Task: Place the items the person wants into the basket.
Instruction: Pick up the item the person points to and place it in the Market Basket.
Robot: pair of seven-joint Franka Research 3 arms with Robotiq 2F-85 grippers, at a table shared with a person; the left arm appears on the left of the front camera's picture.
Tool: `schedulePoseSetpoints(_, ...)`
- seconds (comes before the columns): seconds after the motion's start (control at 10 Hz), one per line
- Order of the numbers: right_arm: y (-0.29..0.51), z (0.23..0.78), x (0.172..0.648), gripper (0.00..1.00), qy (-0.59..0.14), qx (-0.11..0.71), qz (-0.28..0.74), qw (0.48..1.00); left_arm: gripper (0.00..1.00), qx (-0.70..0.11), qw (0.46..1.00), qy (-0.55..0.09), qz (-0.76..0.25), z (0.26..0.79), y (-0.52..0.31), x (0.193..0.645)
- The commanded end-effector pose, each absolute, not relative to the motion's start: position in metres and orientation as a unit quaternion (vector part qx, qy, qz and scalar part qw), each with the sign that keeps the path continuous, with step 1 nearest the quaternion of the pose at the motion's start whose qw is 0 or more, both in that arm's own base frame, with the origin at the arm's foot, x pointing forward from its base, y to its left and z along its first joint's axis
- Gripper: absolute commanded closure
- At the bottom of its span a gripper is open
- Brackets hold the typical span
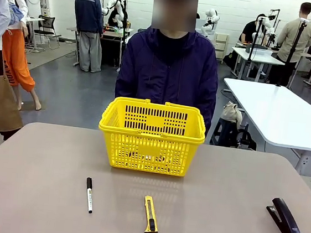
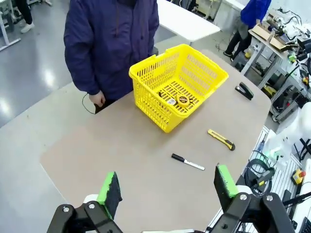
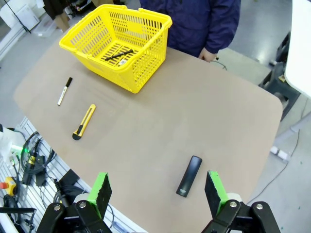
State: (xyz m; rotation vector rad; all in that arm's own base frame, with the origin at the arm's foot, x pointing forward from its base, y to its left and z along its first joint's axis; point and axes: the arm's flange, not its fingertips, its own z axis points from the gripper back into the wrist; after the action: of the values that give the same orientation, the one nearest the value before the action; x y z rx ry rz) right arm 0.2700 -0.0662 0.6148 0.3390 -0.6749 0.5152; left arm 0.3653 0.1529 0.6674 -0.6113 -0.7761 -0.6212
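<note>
The yellow basket [image 1: 151, 135] stands at the far middle of the table in front of the person [image 1: 168, 70]. Inside the basket [image 2: 178, 85] lies a round yellow-and-black tape measure [image 2: 183, 100]; the right wrist view shows a slim black pen [image 3: 119, 55] on the floor of the basket [image 3: 116, 43]. The black stapler [image 1: 284, 218] lies at the table's near right; I also see this stapler [image 3: 189, 175] just ahead of my open right gripper [image 3: 158, 191], and the stapler [image 2: 244, 91] to the right of the basket. My left gripper [image 2: 167, 187] hangs open high over the table, holding nothing.
A white marker [image 1: 89, 194] with a black cap and a yellow-and-black utility knife [image 1: 150, 218] lie on the near side of the table. The person's hand [image 2: 97, 99] hangs behind the far edge. Other tables and people stand farther back.
</note>
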Motion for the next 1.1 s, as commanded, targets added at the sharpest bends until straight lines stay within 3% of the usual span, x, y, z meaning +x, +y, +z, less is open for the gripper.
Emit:
schedulePoseSetpoints(0.0,-0.065,0.614,0.271,0.00,-0.319,0.149,0.241,0.904,0.00,-0.288,0.834,-0.347,-0.318,0.665,0.144,0.364)
schedulePoseSetpoints(0.4,-0.065,0.614,0.271,0.00,-0.319,0.149,0.241,0.904,0.00,-0.275,0.843,-0.312,-0.340,0.656,0.133,0.356)
schedulePoseSetpoints(1.0,-0.065,0.614,0.271,0.00,-0.319,0.149,0.241,0.904,0.00,-0.293,0.839,-0.318,-0.331,0.658,0.132,0.359)
